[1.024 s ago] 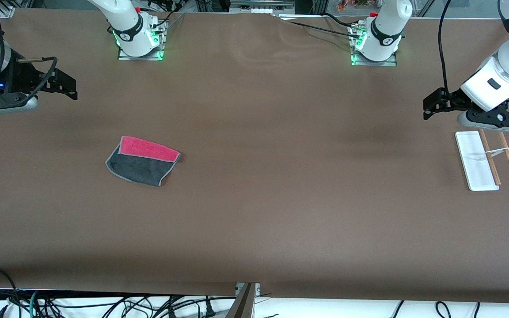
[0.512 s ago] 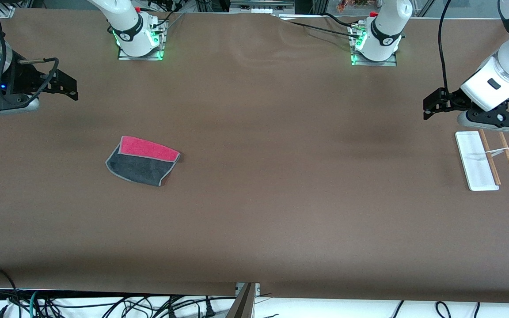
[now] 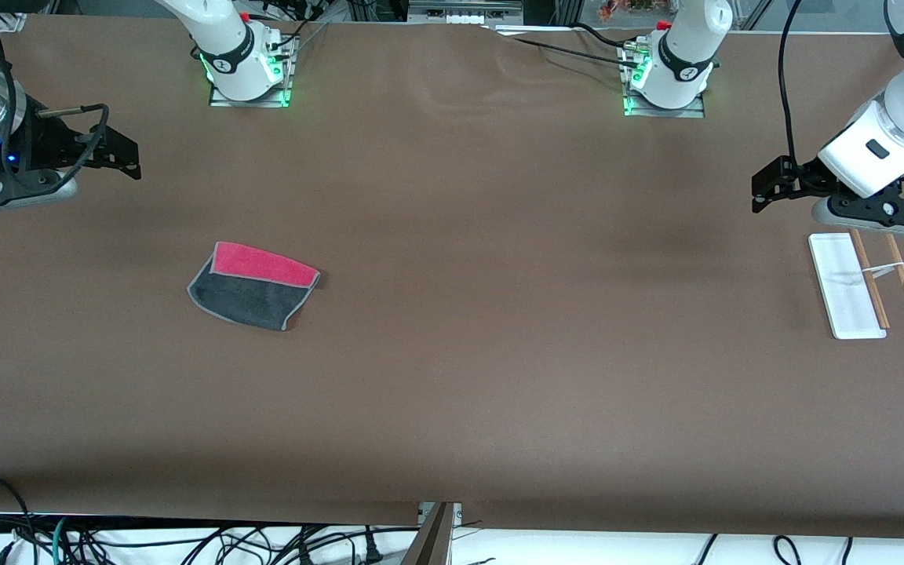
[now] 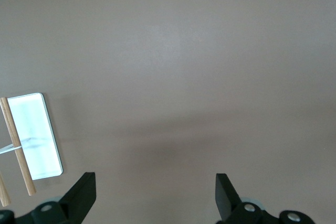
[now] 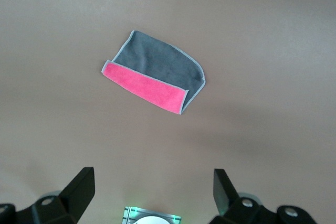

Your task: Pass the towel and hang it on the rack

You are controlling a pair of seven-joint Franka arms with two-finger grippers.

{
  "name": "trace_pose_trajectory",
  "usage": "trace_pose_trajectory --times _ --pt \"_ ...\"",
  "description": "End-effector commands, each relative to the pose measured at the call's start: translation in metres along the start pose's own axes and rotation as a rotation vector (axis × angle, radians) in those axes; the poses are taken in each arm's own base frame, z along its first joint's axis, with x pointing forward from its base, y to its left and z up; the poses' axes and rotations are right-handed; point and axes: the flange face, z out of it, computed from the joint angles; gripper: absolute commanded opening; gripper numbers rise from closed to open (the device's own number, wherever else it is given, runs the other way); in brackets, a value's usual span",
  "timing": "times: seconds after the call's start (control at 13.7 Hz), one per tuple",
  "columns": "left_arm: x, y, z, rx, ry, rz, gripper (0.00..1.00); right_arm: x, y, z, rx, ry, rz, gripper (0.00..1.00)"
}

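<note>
The towel (image 3: 254, 286), half dark grey and half red-pink with light grey trim, lies flat on the brown table toward the right arm's end. It also shows in the right wrist view (image 5: 152, 77). My right gripper (image 3: 130, 158) hangs open and empty above the table, apart from the towel; its own view shows the wide gap (image 5: 153, 190). The rack (image 3: 847, 286), a white base with two wooden rods (image 3: 869, 275), stands toward the left arm's end and shows in the left wrist view (image 4: 34, 137). My left gripper (image 3: 760, 192) is open and empty above the table beside the rack (image 4: 156, 192).
The two arm bases (image 3: 248, 78) (image 3: 664, 86) with green lights stand along the table's edge farthest from the front camera. Cables (image 3: 185, 541) hang below the edge nearest to it. Bare brown tabletop (image 3: 538, 298) lies between the towel and the rack.
My right gripper has barely moved. The left arm, the towel and the rack have not moved.
</note>
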Motion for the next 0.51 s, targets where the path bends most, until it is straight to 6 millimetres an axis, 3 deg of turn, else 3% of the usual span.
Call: trace_pose_trajectory --times 0.0,0.44 --pt "-0.0038 0.0004 -0.0062 -0.01 0.004 -0.011 1.0 -0.0006 0.0022 -0.0051 -0.009 0.01 -0.015 1.0" --pt "-0.0036 -0.0004 -0.0052 -0.01 0.001 -0.007 1.0 -0.0005 0.0028 -0.0014 0.001 0.006 0.015 1.0"
